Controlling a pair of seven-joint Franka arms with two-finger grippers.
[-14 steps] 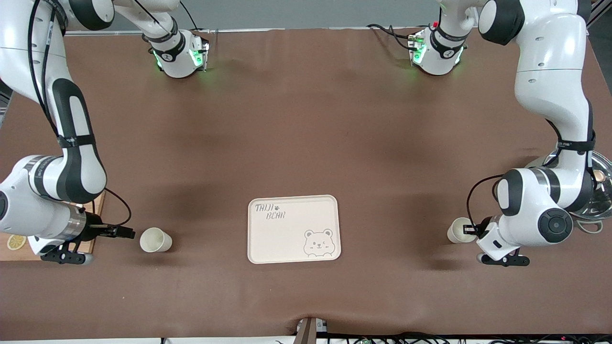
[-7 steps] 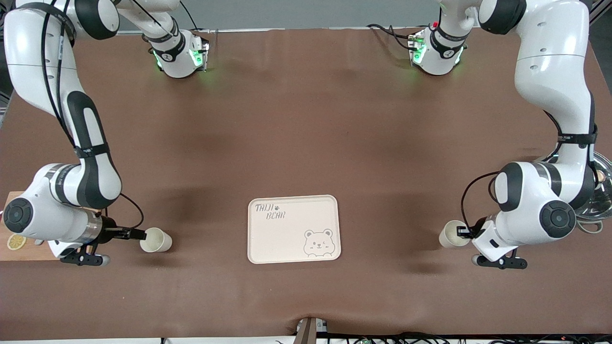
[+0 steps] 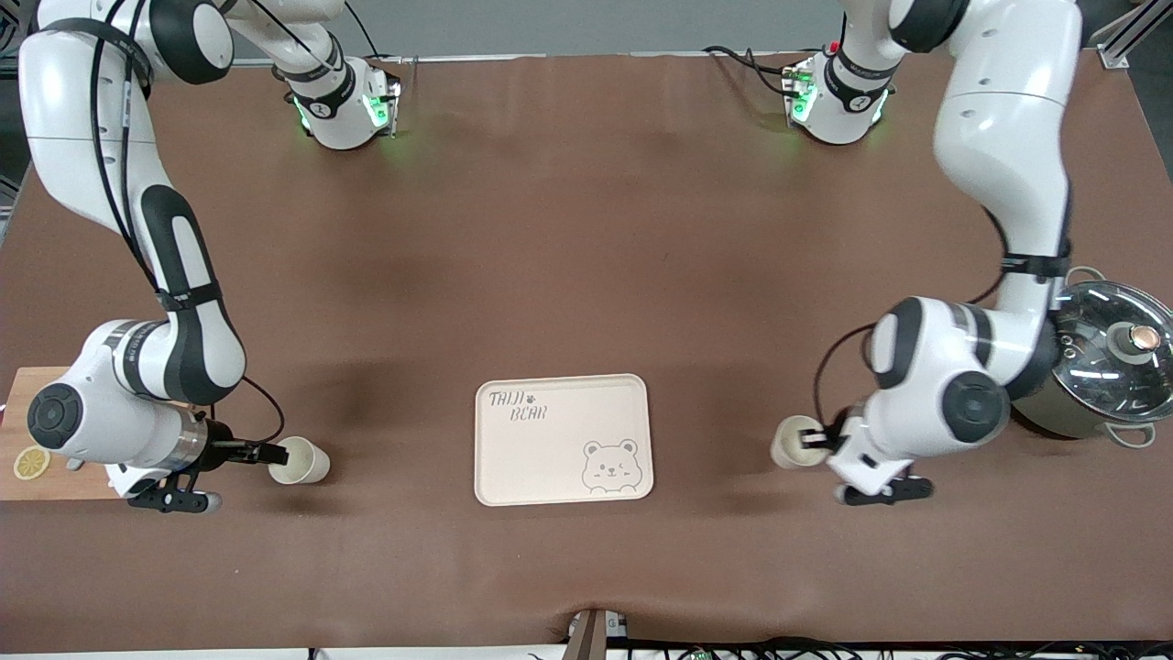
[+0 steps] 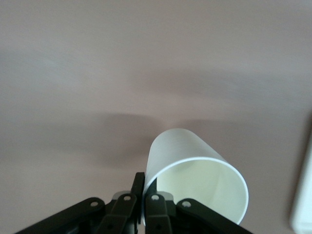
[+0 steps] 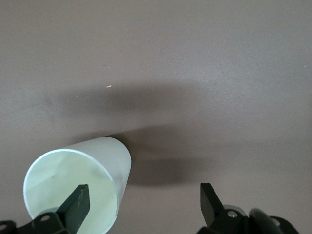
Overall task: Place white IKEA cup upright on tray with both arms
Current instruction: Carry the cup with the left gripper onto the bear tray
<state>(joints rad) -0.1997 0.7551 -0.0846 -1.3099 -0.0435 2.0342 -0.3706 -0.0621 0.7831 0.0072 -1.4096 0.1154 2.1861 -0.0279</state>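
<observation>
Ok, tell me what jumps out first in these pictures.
A cream bear tray sits mid-way along a brown table, with a gripper at each side of it. The left gripper pinches the rim of a white cup over the table between the tray and a lidded pot. The right gripper, open, is at the mouth of a second cup standing upright toward the right arm's end.

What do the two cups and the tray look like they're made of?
Both cups: thin-walled, matte off-white, slightly translucent in the wrist views, so probably plastic, possibly paper. The tray: matte cream with a printed grey bear and a rounded raised rim, likely moulded plastic or melamine.
</observation>
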